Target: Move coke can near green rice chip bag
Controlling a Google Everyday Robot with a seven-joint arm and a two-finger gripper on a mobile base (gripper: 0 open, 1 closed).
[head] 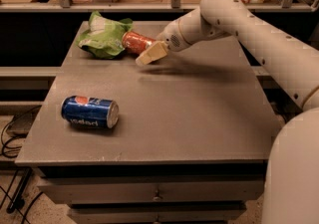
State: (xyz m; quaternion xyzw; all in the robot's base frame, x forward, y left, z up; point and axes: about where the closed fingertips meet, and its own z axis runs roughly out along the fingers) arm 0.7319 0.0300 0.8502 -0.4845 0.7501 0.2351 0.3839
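The coke can (pixel 134 42) is red with silver ends and lies on its side at the back left of the table. Its left end touches the green rice chip bag (pixel 103 36), a crumpled light-green bag with white patches. My gripper (pixel 151 53) is at the can's right end, on the side nearer the camera, and overlaps that end of the can. The white arm (pixel 234 19) reaches in from the right.
A blue Pepsi can (pixel 90 112) lies on its side at the front left of the grey table (pixel 189 118). A shelf rail with boxes runs behind the table. Drawers sit below the table's front edge. Cables hang at the lower left.
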